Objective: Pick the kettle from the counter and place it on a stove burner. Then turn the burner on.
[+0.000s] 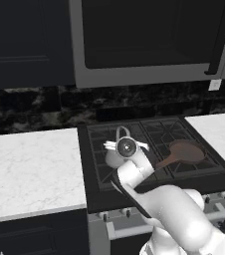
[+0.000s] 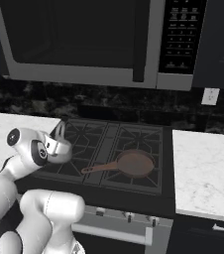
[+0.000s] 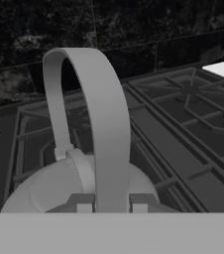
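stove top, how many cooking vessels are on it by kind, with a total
kettle: 1, grey, over the stove's left side, its arched handle between the pincer fingertips
frying pan: 1, brown, on the front right grate, handle pointing left
total: 2

Brown frying pan [image 2: 134,164] under a microwave [image 2: 84,39], beside a wall outlet [image 2: 210,96].
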Available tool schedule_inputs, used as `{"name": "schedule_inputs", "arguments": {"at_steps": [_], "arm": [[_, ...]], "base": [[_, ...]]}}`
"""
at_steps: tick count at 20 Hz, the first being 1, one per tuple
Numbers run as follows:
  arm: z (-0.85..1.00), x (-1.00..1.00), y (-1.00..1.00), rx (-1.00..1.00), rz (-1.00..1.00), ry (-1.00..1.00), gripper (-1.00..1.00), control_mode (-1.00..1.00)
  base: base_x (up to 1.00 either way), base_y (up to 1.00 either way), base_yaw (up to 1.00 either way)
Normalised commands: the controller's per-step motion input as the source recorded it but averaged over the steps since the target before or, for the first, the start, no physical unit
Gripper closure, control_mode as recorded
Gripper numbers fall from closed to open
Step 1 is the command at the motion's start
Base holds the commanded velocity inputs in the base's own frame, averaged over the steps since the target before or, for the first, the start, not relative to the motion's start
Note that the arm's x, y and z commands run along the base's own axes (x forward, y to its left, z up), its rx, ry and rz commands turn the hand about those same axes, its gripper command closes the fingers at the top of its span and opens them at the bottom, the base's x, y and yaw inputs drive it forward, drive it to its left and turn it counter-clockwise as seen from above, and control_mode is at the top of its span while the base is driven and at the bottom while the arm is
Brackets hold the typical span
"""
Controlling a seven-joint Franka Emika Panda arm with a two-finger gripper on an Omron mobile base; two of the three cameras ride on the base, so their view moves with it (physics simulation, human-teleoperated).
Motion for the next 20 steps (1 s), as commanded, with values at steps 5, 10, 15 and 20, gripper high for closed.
{"name": "schedule_inputs", "arguments": {"at_steps": [5, 10, 15, 20], "arm": [[-0.25, 0.14, -0.16, -0.01, -0.05, -0.02, 1.00, -1.00], [-0.05, 0.23, -0.08, 0.00, -0.04, -0.10, 1.00, -1.00], [-0.16, 0.27, -0.04, -0.01, -0.03, -0.09, 1.00, -1.00], [-0.43, 0.05, -0.04, -0.02, -0.02, -0.01, 1.00, -1.00]], "base": [[0.00, 0.00, 0.00], [0.00, 0.00, 0.00], [0.00, 0.00, 0.00], [0.00, 0.00, 0.00]]}}
